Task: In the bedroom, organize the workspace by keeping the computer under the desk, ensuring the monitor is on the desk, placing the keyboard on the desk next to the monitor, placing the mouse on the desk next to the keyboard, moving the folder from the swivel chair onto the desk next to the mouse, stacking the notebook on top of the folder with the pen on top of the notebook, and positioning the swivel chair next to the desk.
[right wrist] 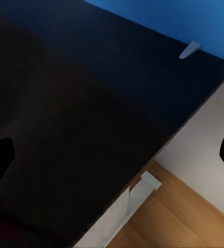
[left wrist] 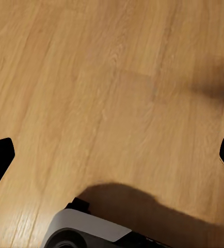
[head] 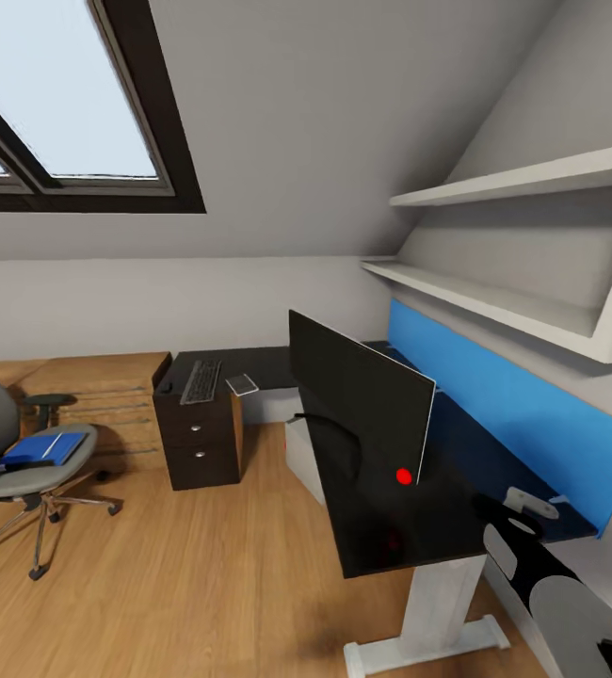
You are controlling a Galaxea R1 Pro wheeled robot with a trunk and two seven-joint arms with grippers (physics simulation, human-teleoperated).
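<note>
right gripper (right wrist: 112,150) spread above the black desk top (head: 457,490). thin blue folder (head: 40,448) lies on the grey swivel chair seat (head: 24,476), 9 o'clock: light, slippery; you'd pinch an overhanging edge. left gripper (left wrist: 112,155) spread too.

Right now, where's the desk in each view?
Head view: black desk at lower right, monitor standing on it.
Left wrist view: not in it; the camera faces the wood floor.
Right wrist view: its dark top spans most of the picture.
Shared landmark: the blue back panel.
</note>
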